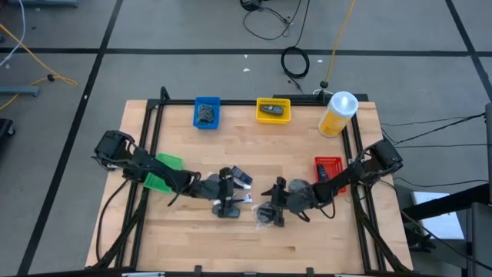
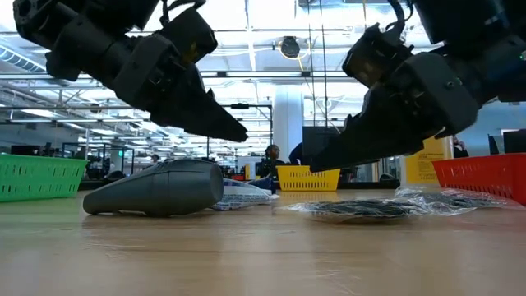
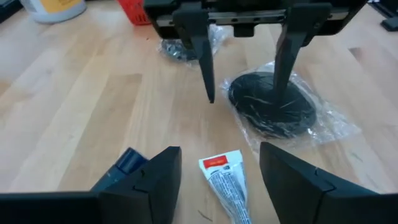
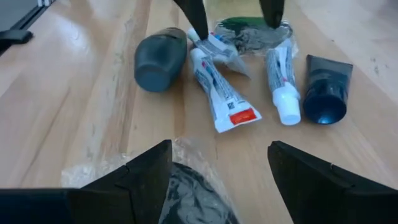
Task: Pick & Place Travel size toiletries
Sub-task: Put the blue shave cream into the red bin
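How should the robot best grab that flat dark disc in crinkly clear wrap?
Probably from straight above, pinching across the flat dark disc in clear wrap at its rim. It lies flat on the wooden table, and the right tool hangs open over it.

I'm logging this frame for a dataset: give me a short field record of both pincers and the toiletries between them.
left pincer: open, low over a white tube
right pincer: open, low over a wrapped dark disc
central cluster: three white tubes, dark bottle, dark blue tube, lying on the table
trays: blue, yellow, red, green
yellow bottle: upright, far right corner
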Robot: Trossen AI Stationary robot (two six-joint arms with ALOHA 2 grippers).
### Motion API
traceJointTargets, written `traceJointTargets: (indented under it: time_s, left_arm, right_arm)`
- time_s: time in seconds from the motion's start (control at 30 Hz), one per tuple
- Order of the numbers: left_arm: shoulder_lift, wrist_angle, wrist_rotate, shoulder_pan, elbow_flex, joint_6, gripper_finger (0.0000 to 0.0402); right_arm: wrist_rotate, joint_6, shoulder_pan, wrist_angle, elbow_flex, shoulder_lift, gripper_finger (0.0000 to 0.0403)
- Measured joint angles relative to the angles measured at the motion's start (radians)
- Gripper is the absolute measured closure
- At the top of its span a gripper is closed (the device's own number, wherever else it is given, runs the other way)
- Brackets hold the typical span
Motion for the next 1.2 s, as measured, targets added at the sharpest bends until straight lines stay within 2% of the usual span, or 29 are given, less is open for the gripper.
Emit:
traceJointTargets:
  time_s: [0.13, 0.27, 0.4, 0.5, 0.63, 0.8, 0.93, 1.07, 1.2]
  left_arm:
    - [0.000, -0.004, -0.015, 0.002, 0.001, 0.036, 0.0149]
    - [0.000, -0.029, -0.020, 0.021, 0.001, 0.071, 0.0129]
    - [0.011, -0.063, -0.016, 0.053, 0.001, 0.080, 0.0124]
    - [0.050, -0.064, -0.014, 0.086, 0.001, 0.119, 0.0124]
    - [0.093, 0.042, -0.012, 0.145, 0.001, 0.174, 0.0123]
    - [0.068, 0.136, 0.157, 0.257, 0.001, 0.132, 0.0123]
    - [0.008, 0.046, 0.299, 0.342, 0.001, 0.149, 0.0123]
    - [-0.006, -0.052, 0.475, 0.415, 0.001, 0.252, 0.0123]
    - [0.022, -0.105, 0.489, 0.435, 0.001, 0.337, 0.0124]
  right_arm:
    - [0.006, 0.009, 0.019, -0.006, 0.000, 0.000, 0.0147]
    - [0.103, 0.005, 0.055, -0.013, 0.000, 0.003, 0.0147]
    - [0.179, 0.012, 0.079, -0.031, -0.004, 0.018, 0.0147]
    - [0.184, 0.052, 0.084, -0.029, -0.009, 0.016, 0.0147]
    - [0.185, 0.071, 0.083, -0.032, -0.016, 0.017, 0.0147]
    - [0.182, 0.062, 0.075, -0.037, -0.015, 0.016, 0.0147]
    - [0.183, 0.043, 0.060, -0.030, -0.015, 0.016, 0.0147]
    - [0.179, 0.020, 0.038, -0.030, -0.015, 0.016, 0.0147]
    - [0.178, -0.026, 0.012, -0.029, -0.015, 0.016, 0.0147]
